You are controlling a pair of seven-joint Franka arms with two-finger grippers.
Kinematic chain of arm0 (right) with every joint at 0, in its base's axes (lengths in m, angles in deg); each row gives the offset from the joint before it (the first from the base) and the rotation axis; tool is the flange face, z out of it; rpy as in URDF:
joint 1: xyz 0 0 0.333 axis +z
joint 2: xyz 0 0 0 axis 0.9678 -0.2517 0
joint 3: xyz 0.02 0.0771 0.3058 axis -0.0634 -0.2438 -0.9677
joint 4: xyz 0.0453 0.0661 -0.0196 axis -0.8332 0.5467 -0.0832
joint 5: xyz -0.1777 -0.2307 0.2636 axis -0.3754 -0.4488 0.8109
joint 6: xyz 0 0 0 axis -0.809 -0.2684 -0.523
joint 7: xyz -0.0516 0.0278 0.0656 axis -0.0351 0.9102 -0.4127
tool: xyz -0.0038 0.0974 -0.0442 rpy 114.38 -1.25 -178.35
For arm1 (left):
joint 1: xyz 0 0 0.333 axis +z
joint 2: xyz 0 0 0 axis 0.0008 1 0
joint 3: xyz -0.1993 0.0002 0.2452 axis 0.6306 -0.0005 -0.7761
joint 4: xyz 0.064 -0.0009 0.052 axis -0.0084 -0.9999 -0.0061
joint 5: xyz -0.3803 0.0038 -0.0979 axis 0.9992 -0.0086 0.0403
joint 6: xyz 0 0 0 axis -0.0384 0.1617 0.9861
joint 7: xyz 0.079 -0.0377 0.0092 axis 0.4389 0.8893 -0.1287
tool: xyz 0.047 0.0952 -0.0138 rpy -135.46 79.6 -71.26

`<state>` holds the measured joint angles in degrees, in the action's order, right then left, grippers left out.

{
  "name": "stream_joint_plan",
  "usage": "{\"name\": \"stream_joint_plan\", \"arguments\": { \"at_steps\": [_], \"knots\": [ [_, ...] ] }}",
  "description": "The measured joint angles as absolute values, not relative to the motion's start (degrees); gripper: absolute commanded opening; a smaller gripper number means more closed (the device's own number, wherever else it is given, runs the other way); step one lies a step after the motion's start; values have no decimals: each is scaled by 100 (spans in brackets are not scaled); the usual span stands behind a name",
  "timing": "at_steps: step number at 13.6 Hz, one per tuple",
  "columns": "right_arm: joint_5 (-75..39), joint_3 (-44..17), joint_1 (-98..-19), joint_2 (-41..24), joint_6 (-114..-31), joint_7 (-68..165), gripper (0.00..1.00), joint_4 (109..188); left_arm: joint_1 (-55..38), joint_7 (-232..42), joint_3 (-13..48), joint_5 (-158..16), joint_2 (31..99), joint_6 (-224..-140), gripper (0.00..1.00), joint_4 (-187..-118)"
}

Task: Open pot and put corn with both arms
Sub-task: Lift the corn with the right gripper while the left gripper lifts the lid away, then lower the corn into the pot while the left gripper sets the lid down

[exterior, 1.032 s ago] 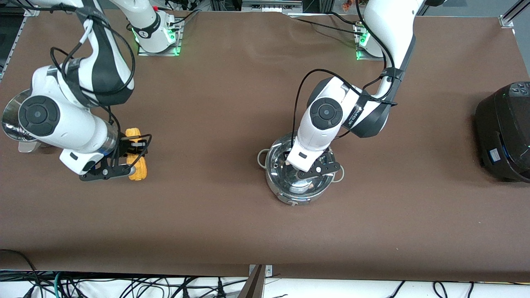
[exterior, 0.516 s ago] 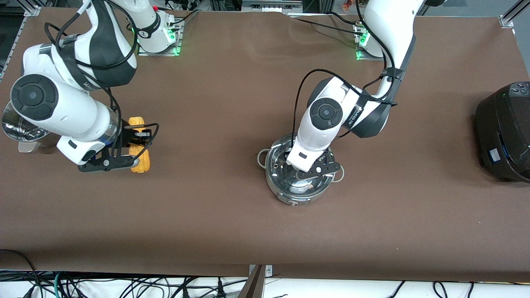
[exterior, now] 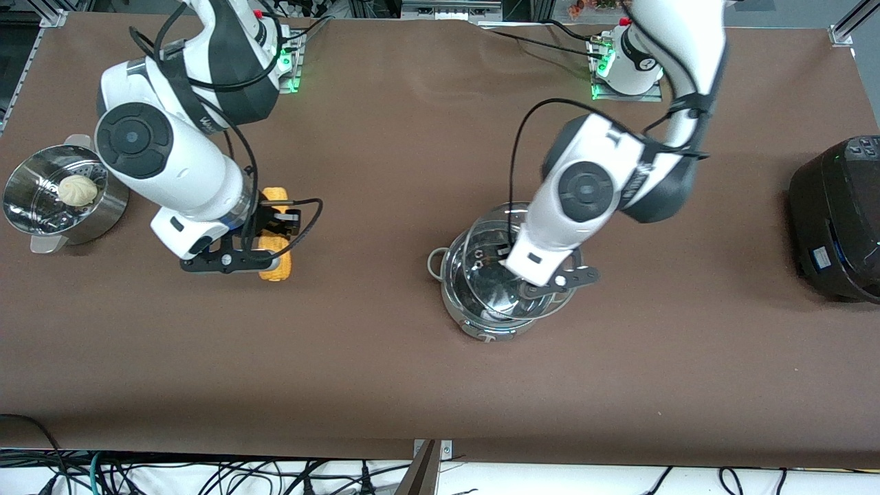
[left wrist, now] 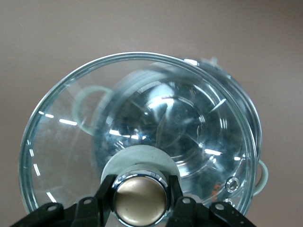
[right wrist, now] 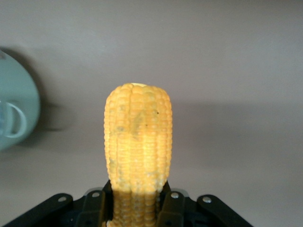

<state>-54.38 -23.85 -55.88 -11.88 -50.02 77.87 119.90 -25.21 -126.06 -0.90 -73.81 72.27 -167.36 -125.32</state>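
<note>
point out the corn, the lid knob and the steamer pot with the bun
corn (right wrist: 137, 137), right wrist view, middle of the cob
lid knob (left wrist: 140, 198), left wrist view, copper-coloured top
steamer pot (exterior: 110, 210), front view, outer steel wall

Corn (exterior: 276, 237): yellow-orange, rows of kernels in a regular grid, a few dark specks, paler yellow at tip; sits btw the black fingers (right wrist: 97, 208) of the right gripper (exterior: 256, 260).

Lid knob (left wrist: 140, 200): copper/bronze w/ chrome ring, on a whitish collar, btw the black fingers (left wrist: 105, 198) of the left gripper (exterior: 543, 278).

Glass lid (exterior: 505, 265): clear, bluish tint, white glare streaks, thin steel rim.

Pot (exterior: 481, 323): shiny silver steel, mirror-like inside; loop handle (exterior: 435, 262) pale grey.

Arms: white shells, black joints, black cables.

Table (exterior: 412, 385): plain brown, no pattern.

Steamer pot (exterior: 41, 213): silver, perforated dots; bun (exterior: 77, 190) off-white/cream.

Cooker (exterior: 835, 220): black, small blue label.
</note>
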Motion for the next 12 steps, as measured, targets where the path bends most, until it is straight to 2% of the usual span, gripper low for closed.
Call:
{"name": "stream_joint_plan", "arguments": {
  "at_steps": [2,5,9,12],
  "knots": [
    [-5361,-2408,-5309,-1380,-5008,8377,0,11735,-2101,-11794,-205,-7339,6940,-16562,0,-12695],
    [-5357,-2413,-4694,-1863,-5074,9206,0,11200,-1515,-10513,-355,-7341,6588,-16550,0,-13406],
    [-5358,-2401,-4047,-2728,-5681,10019,0,10430,-821,-9309,-441,-7493,6461,-17296,0,-14429],
    [-5358,-2396,-3805,-3094,-6422,10113,0,10301,-552,-8711,-450,-7652,6418,-18117,0,-15095]
  ]
}}
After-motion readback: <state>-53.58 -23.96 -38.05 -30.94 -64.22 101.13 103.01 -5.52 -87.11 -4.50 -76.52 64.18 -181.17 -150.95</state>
